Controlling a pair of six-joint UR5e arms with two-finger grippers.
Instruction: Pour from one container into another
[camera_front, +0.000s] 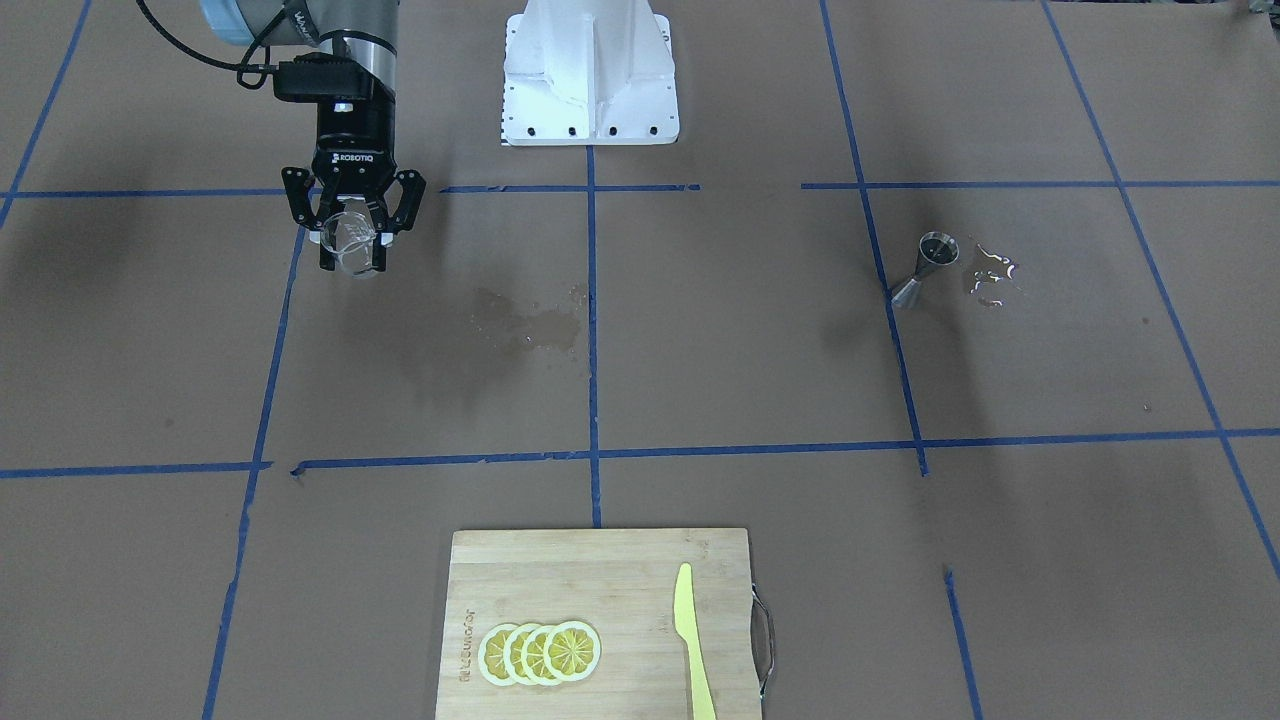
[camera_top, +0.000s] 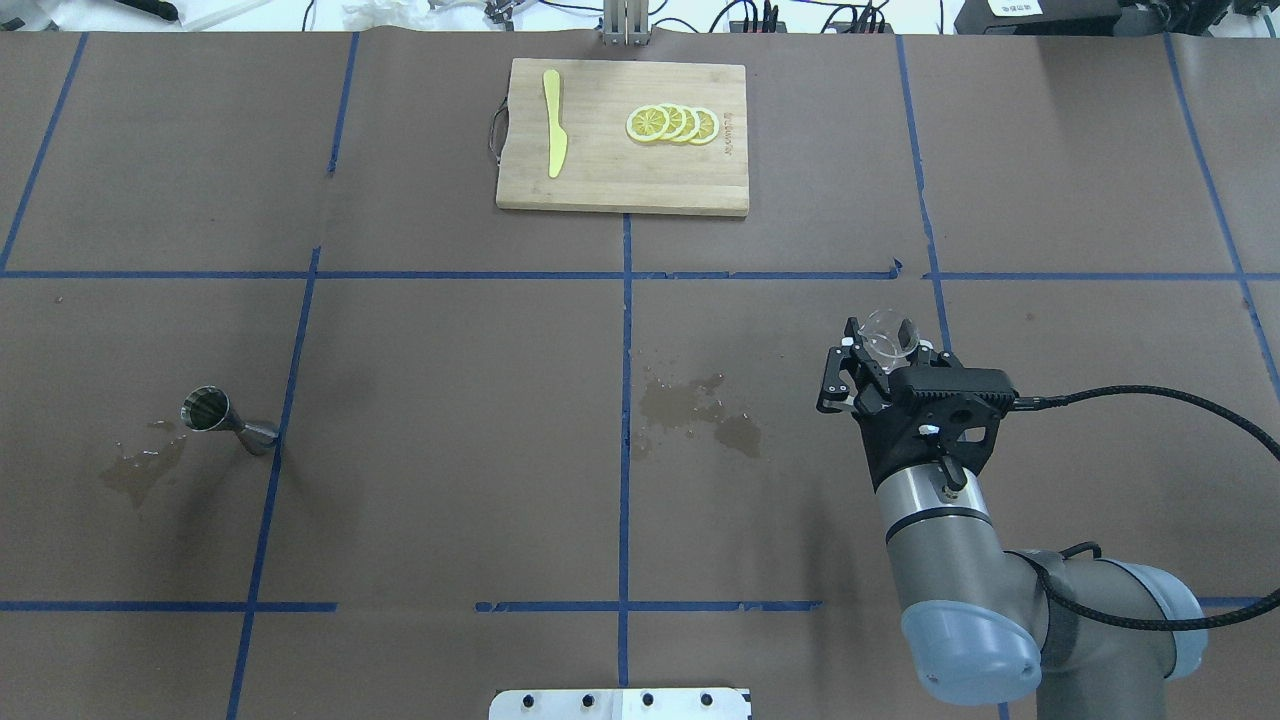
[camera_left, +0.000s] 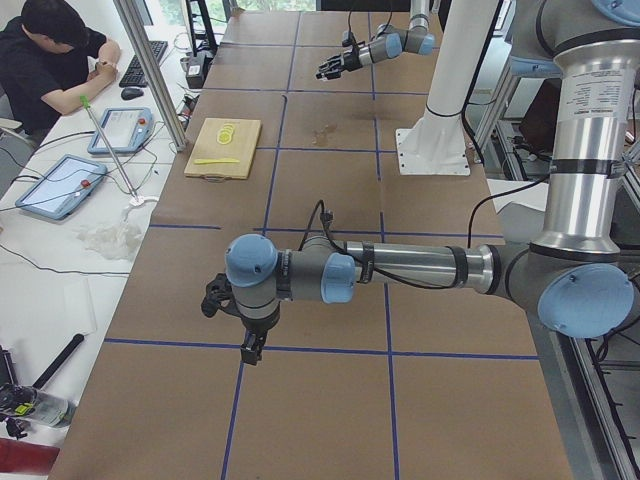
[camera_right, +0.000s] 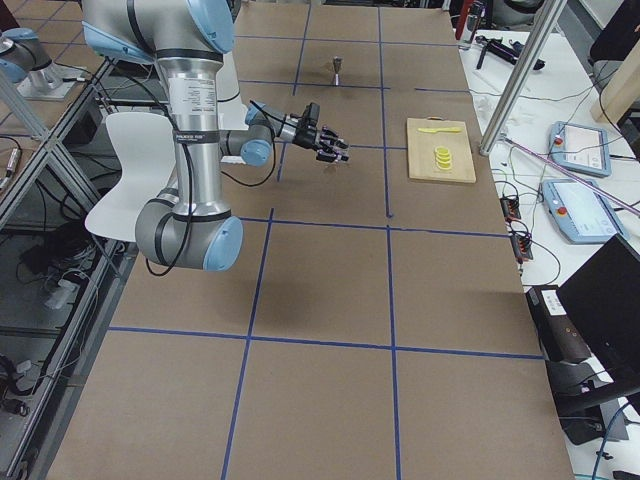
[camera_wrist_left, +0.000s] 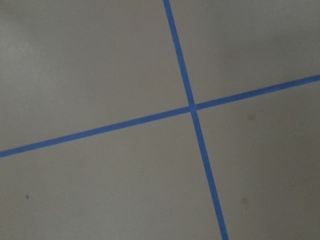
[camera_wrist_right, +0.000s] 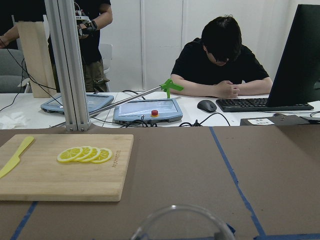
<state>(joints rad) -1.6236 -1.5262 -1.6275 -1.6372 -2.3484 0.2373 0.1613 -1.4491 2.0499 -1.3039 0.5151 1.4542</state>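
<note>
The big brown table (camera_top: 450, 450) has blue tape lines on it. The right arm (camera_top: 940, 540) reaches out low over it, with its wrist about level. The left arm (camera_left: 400, 268) shows mainly in the side view from the robot's left, stretched flat across the table. The left claw (camera_left: 218, 300) is a small dark shape there, and I cannot tell if it is open or closed. Its own camera sees just bare table and a tape cross. The wooden cutting board (camera_top: 620, 180) sits at the far edge, cut off at the bottom of the front view. It holds a yellow knife (camera_top: 553, 135) and lemon slices (camera_top: 672, 124). A wet patch (camera_top: 695, 410) marks the middle of the table. The metal jigger (camera_top: 228, 420) stands upright on the robot's left side, beside a second wet patch (camera_top: 140, 470), well apart from the right claw (camera_front: 352, 262). That claw is closed around the clear glass cup (camera_front: 348, 235), held above the table. The cup is hard to see, and the right wrist camera catches only its rim.
</note>
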